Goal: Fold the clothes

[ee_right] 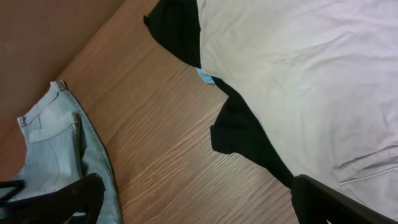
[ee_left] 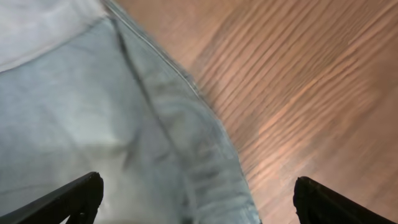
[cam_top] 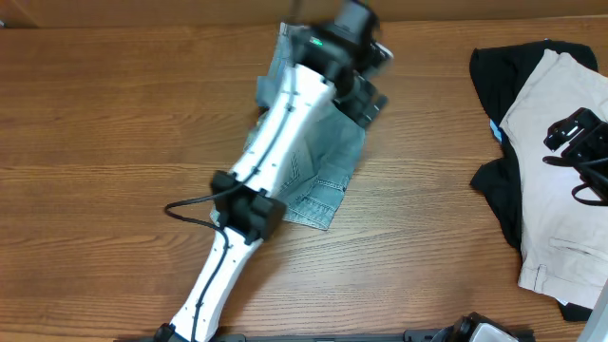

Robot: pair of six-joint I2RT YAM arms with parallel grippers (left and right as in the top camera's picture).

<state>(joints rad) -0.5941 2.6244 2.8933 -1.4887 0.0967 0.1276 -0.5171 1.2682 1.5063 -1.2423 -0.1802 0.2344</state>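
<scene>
The clothes, a pair of light-blue denim shorts (cam_top: pixel 328 176), lie flat at the middle back of the wooden table, partly hidden under my left arm. My left gripper (cam_top: pixel 369 85) hangs over their far right part, blurred in the overhead view. In the left wrist view the left gripper (ee_left: pixel 196 186) is open over the denim (ee_left: pixel 93 112) beside a stitched edge, holding nothing. My right gripper (cam_top: pixel 579 142) is open at the far right, above the cream trousers. In the right wrist view the right gripper (ee_right: pixel 196 186) is open over wood, the black garment and the cream trousers, with the shorts (ee_right: pixel 56 143) at the left.
Cream-beige trousers (cam_top: pixel 560 209) lie on a black garment (cam_top: pixel 499 76) at the table's right edge; both also show in the right wrist view, trousers (ee_right: pixel 311 74) and black garment (ee_right: pixel 242 137). A black cable (cam_top: pixel 190 211) loops beside the left arm.
</scene>
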